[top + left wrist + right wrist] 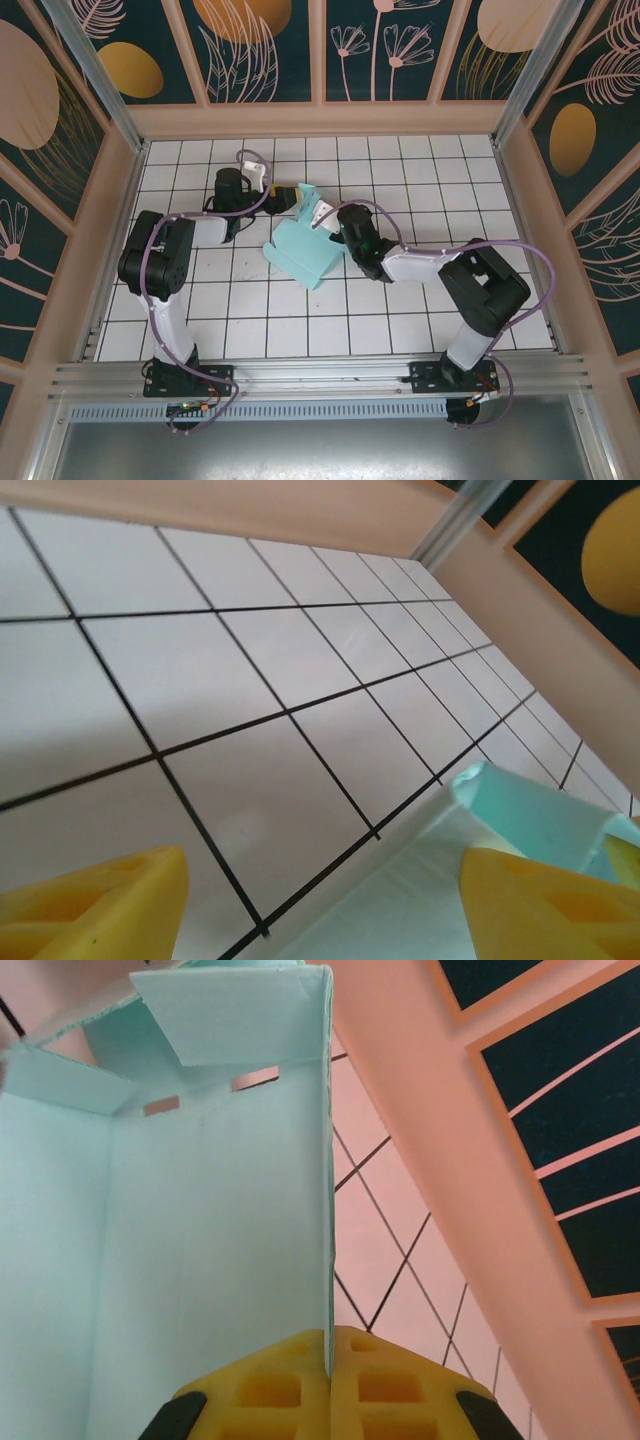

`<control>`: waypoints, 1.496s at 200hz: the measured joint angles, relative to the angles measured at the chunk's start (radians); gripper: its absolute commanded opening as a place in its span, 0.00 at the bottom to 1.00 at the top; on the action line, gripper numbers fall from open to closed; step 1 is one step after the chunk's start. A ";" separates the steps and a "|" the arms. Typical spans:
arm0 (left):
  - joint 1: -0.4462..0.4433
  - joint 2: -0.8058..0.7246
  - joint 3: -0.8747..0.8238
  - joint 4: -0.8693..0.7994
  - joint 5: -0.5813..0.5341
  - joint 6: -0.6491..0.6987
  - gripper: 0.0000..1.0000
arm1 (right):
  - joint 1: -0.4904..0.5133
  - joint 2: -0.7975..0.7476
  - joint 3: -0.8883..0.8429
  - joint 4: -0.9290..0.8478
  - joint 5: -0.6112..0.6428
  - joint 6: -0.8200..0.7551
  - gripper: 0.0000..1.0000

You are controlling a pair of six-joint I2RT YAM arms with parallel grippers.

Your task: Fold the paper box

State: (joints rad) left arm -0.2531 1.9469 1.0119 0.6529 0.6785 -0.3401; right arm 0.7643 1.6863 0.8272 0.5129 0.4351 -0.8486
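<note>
Floor (300,325): white sq. tiles w/ black grout, faint sheen in left wrist view. Back wall (270,50), L wall (40,150) & R wall (600,170): dark teal panels w/ peach & gold leaf/flower print, split by peach frames. Plain peach ledge (320,118) runs along wall bases, meeting the tiles. Metal L post (92,70) & R post (545,70) stand at the back corners. Near edge: alu rail (320,375) across full width, slotted strip (320,411) just below it, then grey sheet (320,450). Light soft & even.
</note>
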 measured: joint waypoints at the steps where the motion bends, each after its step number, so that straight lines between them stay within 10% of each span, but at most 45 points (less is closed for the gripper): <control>1: 0.000 0.000 0.002 -0.002 0.003 0.006 0.71 | 0.000 0.000 0.000 -0.002 -0.001 0.000 0.00; 299: 0.083 0.164 0.148 -0.303 0.435 0.331 0.70 | -0.022 0.031 0.091 -0.181 -0.061 -0.029 0.00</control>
State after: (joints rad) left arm -0.1703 2.1109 1.1603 0.3496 1.1133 -0.0090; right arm 0.7425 1.7168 0.9180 0.3317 0.3737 -0.8780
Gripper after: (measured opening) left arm 0.703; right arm 0.045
